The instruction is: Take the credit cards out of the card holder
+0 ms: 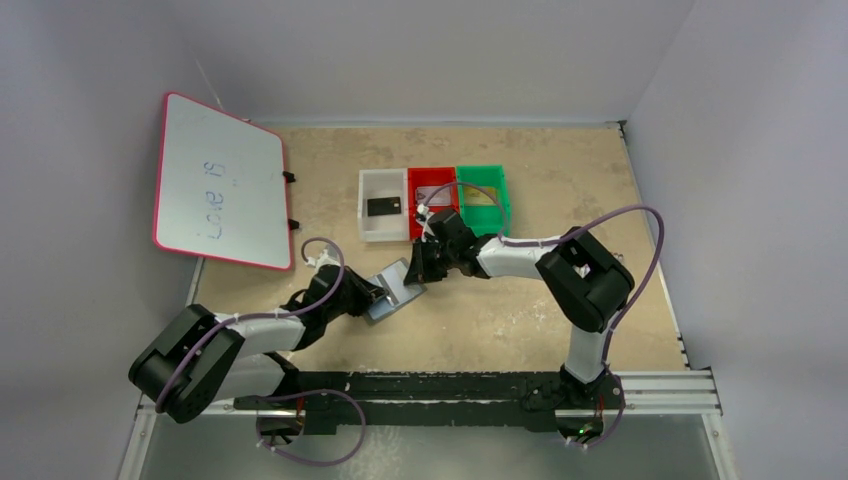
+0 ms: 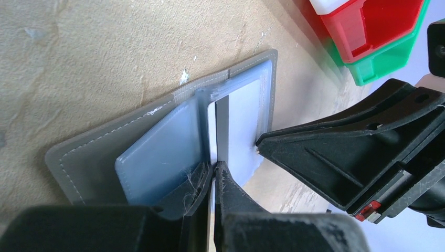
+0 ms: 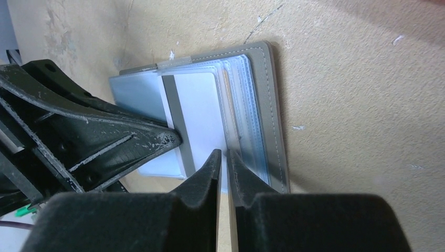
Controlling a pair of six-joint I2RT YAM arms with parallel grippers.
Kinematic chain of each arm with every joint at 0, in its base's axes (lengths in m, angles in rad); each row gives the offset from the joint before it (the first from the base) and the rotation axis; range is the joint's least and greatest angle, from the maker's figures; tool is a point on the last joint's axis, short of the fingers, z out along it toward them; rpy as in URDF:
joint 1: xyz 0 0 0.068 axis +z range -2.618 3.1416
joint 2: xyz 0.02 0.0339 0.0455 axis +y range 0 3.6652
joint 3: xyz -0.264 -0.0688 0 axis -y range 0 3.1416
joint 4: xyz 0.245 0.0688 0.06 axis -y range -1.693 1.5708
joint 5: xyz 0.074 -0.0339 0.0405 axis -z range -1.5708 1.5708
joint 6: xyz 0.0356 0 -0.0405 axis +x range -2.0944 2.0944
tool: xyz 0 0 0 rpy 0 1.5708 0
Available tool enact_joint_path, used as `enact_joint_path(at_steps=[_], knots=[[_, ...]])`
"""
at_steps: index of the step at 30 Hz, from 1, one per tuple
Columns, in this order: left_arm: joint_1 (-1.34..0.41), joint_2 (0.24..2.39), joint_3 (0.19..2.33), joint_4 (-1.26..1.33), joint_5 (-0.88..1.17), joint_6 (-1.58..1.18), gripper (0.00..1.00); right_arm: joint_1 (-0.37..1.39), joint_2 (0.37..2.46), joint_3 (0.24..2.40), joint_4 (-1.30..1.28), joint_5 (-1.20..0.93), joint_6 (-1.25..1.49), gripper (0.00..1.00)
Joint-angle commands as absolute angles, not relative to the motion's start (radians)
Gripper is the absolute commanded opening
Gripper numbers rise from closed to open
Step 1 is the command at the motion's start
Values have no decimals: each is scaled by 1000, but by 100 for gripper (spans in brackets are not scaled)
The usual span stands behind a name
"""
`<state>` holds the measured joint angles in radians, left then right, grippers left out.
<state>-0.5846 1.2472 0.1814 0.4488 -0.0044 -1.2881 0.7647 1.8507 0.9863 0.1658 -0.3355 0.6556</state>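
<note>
The left gripper (image 2: 214, 170) is closed at the edge of a pale striped card in the open card holder (image 2: 84, 157). Opposite it, the right gripper (image 3: 222, 156) has its fingers almost together, just beside the same card (image 3: 198, 115).

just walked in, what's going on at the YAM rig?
Both arms are at the open card holder on the table. The left gripper and right gripper are closed at a pale striped card in its pockets; what each actually pinches is unclear. A black card already lies in the white tray; the red tray and green tray hold card-like items too.
</note>
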Motion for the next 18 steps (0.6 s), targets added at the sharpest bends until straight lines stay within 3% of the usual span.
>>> enact_joint_path(at_steps=[1,18], knots=[[-586,1241,178,381,-29,-1247,0,770,1866,992,85,-255,660,10],[-586,1170,160,293,-60,-1235,0,770,1875,986,62,-239,682,9]])
